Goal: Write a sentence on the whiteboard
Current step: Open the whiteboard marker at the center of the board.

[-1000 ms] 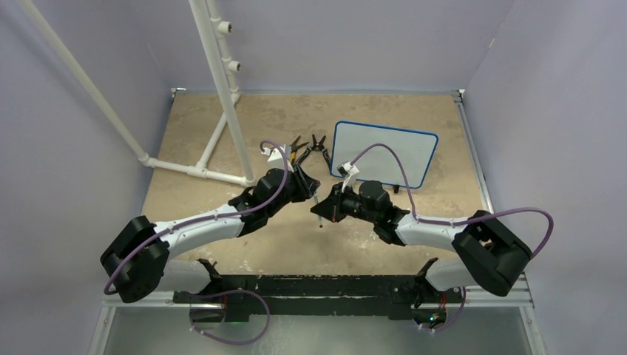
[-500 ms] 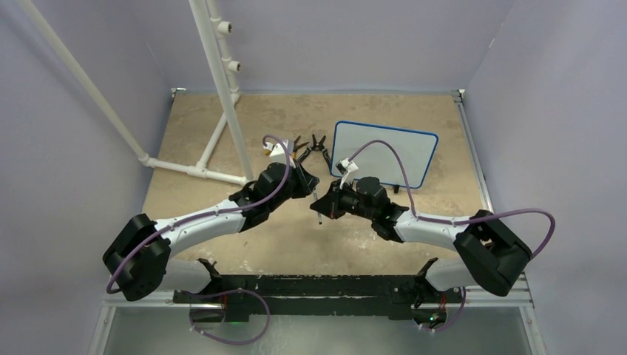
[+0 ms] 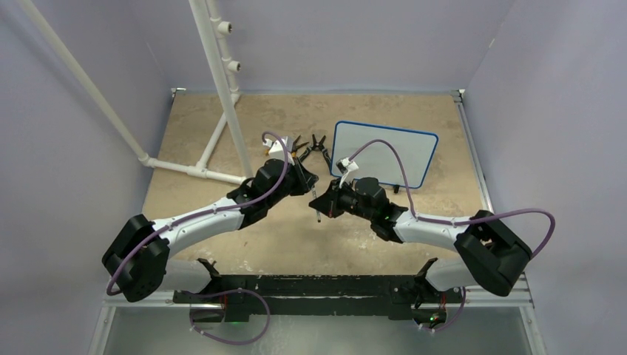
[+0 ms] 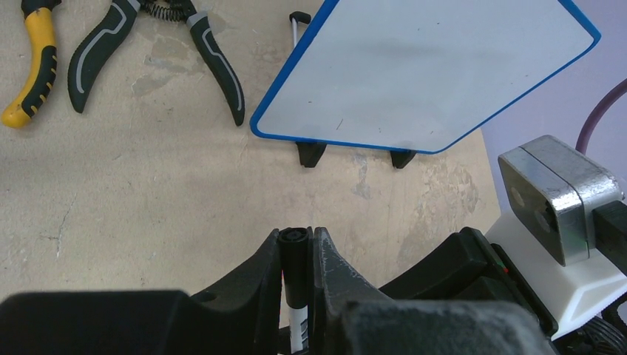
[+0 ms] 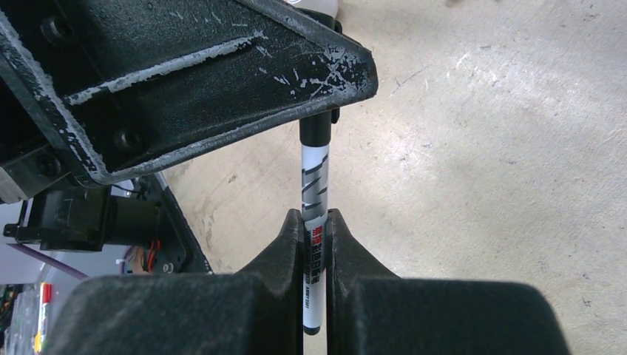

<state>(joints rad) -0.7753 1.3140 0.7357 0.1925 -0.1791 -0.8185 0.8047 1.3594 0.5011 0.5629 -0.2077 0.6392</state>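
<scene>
Marker [image 5: 314, 185]: slim, rigid, likely slick; right fingers [image 5: 285, 248] are clamping its barrel, left fingers [image 4: 336, 259] are pinching its cap. Whiteboard [image 3: 384, 151]: standing blank, probably light, tippy; steady by rim.

We looked down on the whole table [image 3: 281, 111] from high up behind. Our two wrist cameras sat very close, and both saw the marker [image 5: 313, 192]. The left one faced the whiteboard [image 4: 429, 66].
</scene>
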